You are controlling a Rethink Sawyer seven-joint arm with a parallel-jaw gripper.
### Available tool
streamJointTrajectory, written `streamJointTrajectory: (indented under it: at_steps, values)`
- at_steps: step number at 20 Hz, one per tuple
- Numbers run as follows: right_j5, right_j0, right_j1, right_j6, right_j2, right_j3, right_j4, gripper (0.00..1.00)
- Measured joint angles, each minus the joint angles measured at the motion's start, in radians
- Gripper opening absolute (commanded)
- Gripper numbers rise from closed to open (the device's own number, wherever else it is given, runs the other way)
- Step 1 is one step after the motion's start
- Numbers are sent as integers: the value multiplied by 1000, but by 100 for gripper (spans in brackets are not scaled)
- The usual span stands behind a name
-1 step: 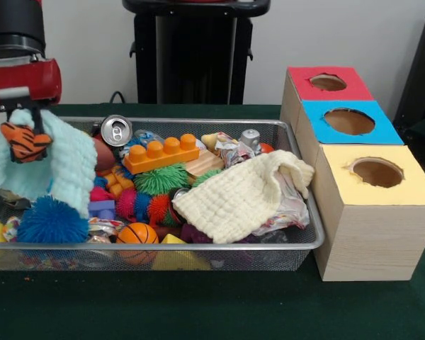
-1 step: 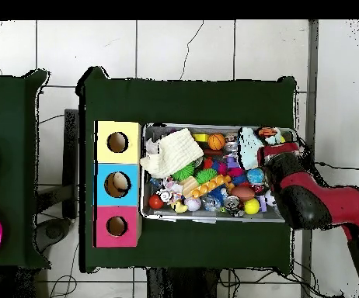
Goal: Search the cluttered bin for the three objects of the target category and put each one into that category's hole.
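Front view — gripper (image 1: 21, 117) raised over bin (image 1: 297, 244) left end, clamped on orange-and-black striped tiger toy (image 1: 25, 142), pale blue cloth (image 1: 64, 166) draped behind, yellow (image 1: 377, 172), blue (image 1: 348, 121), red (image 1: 328, 82) holes well apart at right.

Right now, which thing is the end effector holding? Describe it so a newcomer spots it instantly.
Start at the wire mesh bin on the green table and go to its end farthest from the three coloured hole boxes. There the end effector holds a small plush tiger toy beside a pale mint cloth. It is the only orange thing with black stripes.
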State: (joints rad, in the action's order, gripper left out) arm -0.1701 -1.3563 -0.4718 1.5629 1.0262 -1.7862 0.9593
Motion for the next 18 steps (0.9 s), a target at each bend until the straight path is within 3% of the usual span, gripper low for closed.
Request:
streamJointTrajectory:
  at_steps: [10, 18]
  values:
    - [1, 92, -60, 0, -162, -75, 2, 0]
    - [2, 137, -116, 0, -223, -116, -17, 0]
